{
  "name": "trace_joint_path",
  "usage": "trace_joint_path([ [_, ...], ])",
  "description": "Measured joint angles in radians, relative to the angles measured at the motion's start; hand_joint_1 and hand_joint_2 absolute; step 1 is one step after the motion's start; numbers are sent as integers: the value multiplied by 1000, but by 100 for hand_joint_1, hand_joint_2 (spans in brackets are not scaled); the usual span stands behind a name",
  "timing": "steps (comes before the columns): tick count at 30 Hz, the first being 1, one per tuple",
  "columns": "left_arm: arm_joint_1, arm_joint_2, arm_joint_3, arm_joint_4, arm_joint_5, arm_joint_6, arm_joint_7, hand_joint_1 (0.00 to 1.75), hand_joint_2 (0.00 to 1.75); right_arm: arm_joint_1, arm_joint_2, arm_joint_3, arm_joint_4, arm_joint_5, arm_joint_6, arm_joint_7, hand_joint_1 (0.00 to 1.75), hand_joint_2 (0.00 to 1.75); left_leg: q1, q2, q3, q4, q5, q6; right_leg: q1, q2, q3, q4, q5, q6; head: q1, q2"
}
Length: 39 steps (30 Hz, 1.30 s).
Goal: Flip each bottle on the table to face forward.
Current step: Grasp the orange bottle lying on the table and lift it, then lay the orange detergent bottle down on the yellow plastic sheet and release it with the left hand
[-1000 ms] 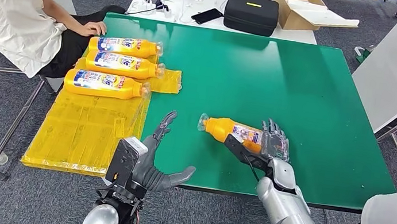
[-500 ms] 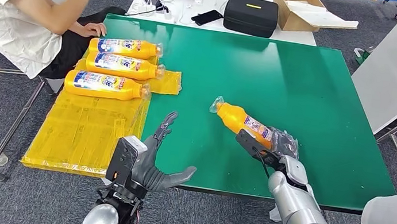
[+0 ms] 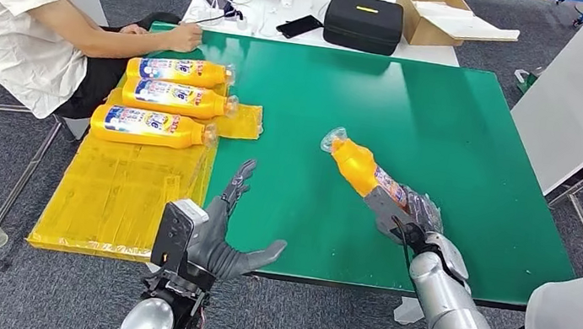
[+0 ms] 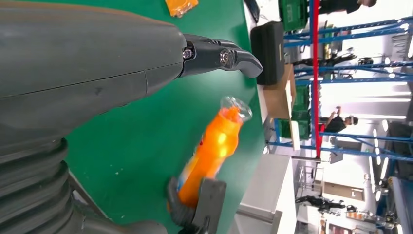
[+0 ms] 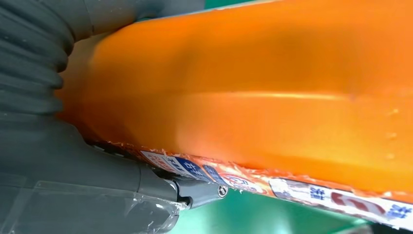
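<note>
- Your right hand (image 3: 410, 218) has its fingers wrapped round the bottle (image 3: 362, 170) base; the neck points away, over the surface (image 3: 447, 117).
- Roll it label-up.
- Left hand (image 3: 221, 236) fingers are spread, empty.

Left hand (image 3: 221, 236) open; right hand (image 3: 403, 213) apparently gripping.

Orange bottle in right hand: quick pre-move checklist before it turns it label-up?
1. Right hand grips the orange plastic bottle at its base: ok.
2. Blue-and-white label facing up: not ok, it runs along the bottle's side in the right wrist view.
3. Left hand open, apart from the bottle: ok.
4. Green table bare around the bottle: ok.
5. Three orange bottles on the yellow sheet lie label-up, apart from the arm: ok.
6. Bottle resting on the table or lifted: cannot tell.
</note>
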Motion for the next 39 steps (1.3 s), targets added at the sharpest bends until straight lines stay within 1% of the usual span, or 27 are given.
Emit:
trace_joint_path([
  [2,5,1,0,-2,-13,23,-12,0,87,25,8,-10,-24,-67,2,-71,175,175,1,0,0,0,0,0,1,0,0,0,0,-1,0,0],
  [4,14,2,1,-4,-24,48,-20,0,0,68,25,-13,-81,-146,10,-127,175,175,1,0,-1,0,0,-1,1,0,-1,0,0,-1,0,0],
  [5,20,3,1,-5,-25,60,-21,0,0,93,34,-11,-119,-183,15,-142,175,175,1,0,-2,0,0,-1,1,0,-2,0,0,-1,0,0],
  [9,46,4,1,-11,-21,94,-21,0,175,189,61,17,-276,-283,39,-148,175,175,1,-1,-8,0,1,-2,1,0,-7,1,0,-1,0,0],
  [16,62,6,1,-12,-15,138,-11,0,175,315,79,70,-490,-423,76,-189,175,175,1,-4,-17,0,3,-1,0,-3,-14,1,0,-1,0,0],
  [20,63,8,-1,-12,-15,139,-8,0,175,351,85,101,-588,-451,81,-192,175,175,1,-4,-20,0,3,-1,0,-3,-17,1,0,-1,0,0],
  [24,64,9,-2,-12,-11,132,-7,0,175,365,86,114,-632,-457,83,-195,175,175,1,-4,-22,0,3,-1,0,-3,-19,1,0,-1,0,0],
  [29,64,12,-4,-12,53,33,7,0,175,369,90,142,-669,-486,96,-217,175,175,1,-4,-23,0,3,-1,0,-3,-20,1,0,-1,0,0],
  [31,62,12,-4,-12,72,8,7,0,175,369,98,165,-682,-491,100,-219,175,175,1,-3,-23,0,3,-1,0,-3,-21,1,0,-1,0,0],
  [39,38,9,-12,-9,79,-6,-15,0,175,368,120,255,-696,-532,107,-222,175,175,1,-3,-24,0,3,-1,0,-3,-21,1,0,-1,0,0],
])
